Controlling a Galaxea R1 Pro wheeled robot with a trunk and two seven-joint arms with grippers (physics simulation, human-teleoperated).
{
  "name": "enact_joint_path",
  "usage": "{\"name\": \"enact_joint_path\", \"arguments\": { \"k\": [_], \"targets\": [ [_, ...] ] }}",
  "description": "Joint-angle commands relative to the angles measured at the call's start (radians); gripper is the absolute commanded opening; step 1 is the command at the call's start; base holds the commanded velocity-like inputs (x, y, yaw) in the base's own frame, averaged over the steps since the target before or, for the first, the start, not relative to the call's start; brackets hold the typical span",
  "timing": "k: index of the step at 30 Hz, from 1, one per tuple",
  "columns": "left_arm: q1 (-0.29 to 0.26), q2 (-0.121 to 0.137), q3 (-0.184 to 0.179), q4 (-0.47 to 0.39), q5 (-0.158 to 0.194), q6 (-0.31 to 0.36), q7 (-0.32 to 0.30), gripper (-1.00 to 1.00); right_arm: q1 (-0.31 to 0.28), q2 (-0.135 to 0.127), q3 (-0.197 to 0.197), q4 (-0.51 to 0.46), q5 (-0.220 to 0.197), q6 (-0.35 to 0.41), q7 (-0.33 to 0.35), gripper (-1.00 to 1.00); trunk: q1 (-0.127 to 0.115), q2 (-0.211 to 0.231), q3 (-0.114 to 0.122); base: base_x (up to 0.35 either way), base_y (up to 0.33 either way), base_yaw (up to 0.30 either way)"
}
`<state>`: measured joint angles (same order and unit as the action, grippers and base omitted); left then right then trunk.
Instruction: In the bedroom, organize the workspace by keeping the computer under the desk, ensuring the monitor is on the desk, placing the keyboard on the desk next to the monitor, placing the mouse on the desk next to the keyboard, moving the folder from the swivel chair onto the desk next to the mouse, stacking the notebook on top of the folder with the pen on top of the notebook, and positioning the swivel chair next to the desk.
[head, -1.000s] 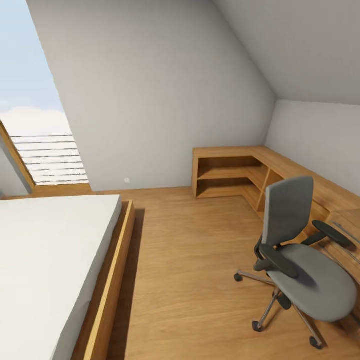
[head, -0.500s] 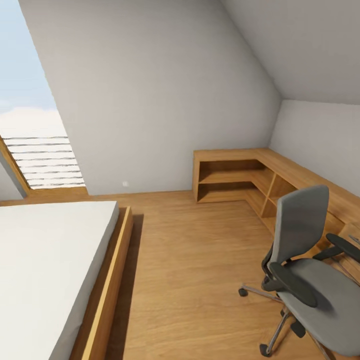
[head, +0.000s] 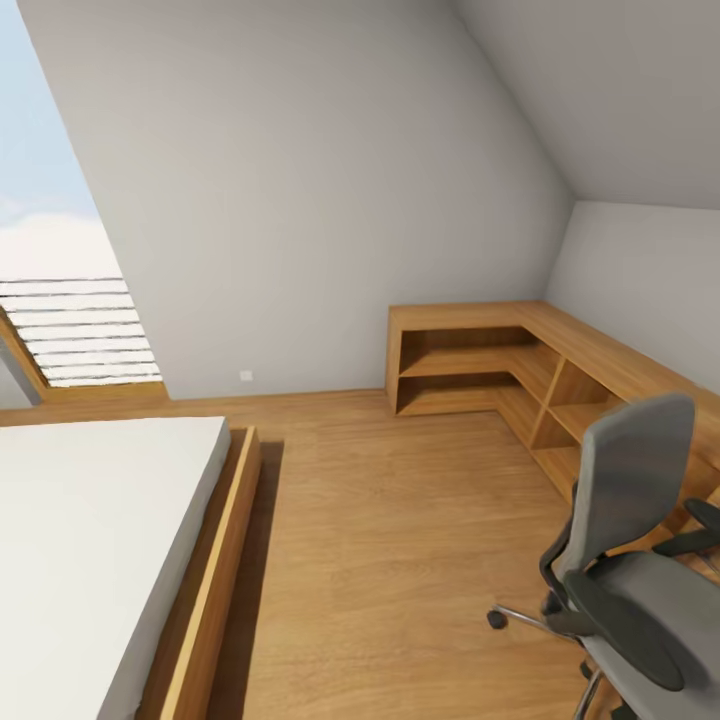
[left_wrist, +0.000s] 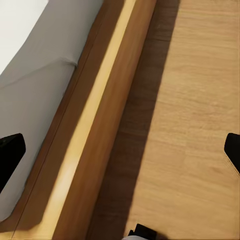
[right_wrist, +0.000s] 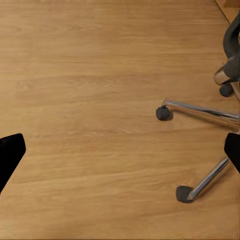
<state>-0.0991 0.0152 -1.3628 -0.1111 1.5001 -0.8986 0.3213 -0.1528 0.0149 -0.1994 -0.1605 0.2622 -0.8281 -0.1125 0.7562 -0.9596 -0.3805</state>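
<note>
With the head view moved forward, the grey upholstered swivel chair (head: 630, 560) sits nearer its edge, right of the white-mattressed wooden bed (head: 100, 540); both grippers' jaws spread wide, empty.

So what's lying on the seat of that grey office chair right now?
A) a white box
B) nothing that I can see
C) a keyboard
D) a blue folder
B: in the head view the visible part of the swivel chair's grey seat is bare, though its right side is cut off by the picture's edge.
</note>
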Motion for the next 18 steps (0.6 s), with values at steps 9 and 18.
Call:
{"name": "enact_joint_path", "arguments": {
  "k": [9, 18],
  "targets": [
    [-0.001, 0.001, -0.009, -0.003, 0.002, -0.002, 0.01, 1.0, -0.001, 0.0, -0.004, 0.0, 0.011, -0.002, -0.009, 1.0, 0.001, -0.001, -0.001, 0.321, 0.0, 0.0],
    [-0.001, 0.0, -0.009, -0.003, 0.002, -0.002, 0.01, 1.0, -0.001, 0.0, -0.004, 0.0, 0.011, -0.002, -0.009, 1.0, 0.001, -0.001, -0.001, 0.321, 0.0, 0.0]
  ]
}}
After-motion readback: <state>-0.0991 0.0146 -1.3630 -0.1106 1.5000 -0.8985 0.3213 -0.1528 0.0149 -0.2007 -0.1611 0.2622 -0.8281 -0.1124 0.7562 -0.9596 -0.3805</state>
